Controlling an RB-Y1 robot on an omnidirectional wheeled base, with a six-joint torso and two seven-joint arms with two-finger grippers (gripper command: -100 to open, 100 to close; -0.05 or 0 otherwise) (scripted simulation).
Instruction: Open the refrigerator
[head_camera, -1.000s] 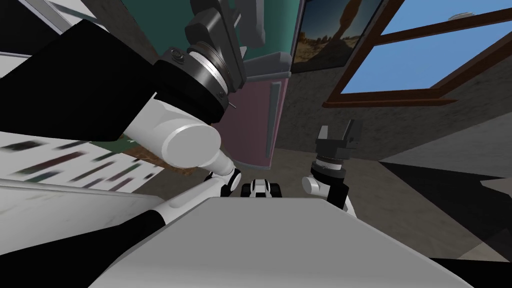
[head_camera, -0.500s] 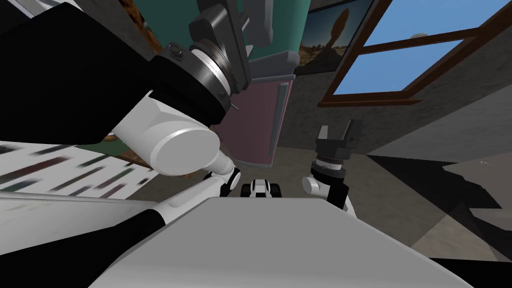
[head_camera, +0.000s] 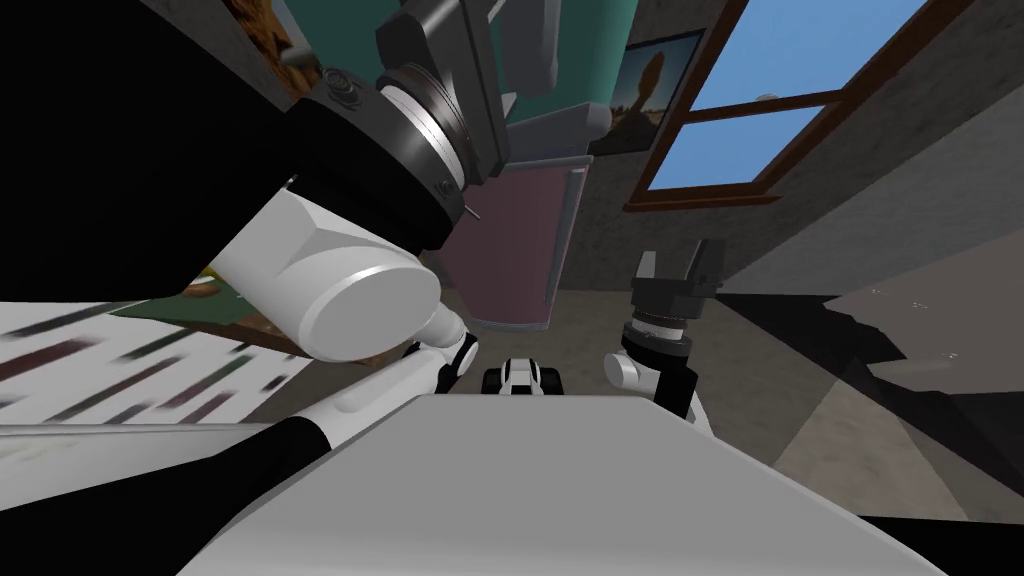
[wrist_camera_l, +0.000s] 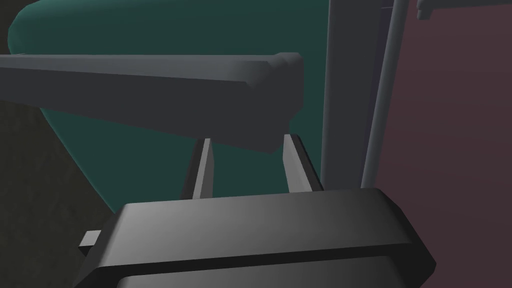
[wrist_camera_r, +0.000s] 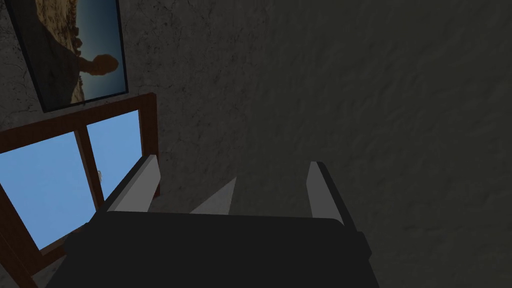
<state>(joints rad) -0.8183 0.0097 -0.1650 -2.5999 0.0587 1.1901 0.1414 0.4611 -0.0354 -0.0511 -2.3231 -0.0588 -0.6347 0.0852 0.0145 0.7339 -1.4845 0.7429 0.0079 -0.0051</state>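
Facing the refrigerator (head_camera: 340, 40) just left of centre, with a teal upper door (wrist_camera_l: 150, 30) above a maroon lower door (head_camera: 510, 250) that carries a narrow upright grey handle (head_camera: 563, 240) along its right edge. With the left arm (head_camera: 330, 290) raised high and close to the head camera, reaching for the long grey bar handle (wrist_camera_l: 150, 95) that lies across the teal door with the left end effector (wrist_camera_l: 246, 150), its 2 fingers (wrist_camera_l: 206, 165) still open at the bar. Holding the right end effector (head_camera: 677, 268) low at the near right, well apart from the refrigerator, with its 2 fingers spread wide.
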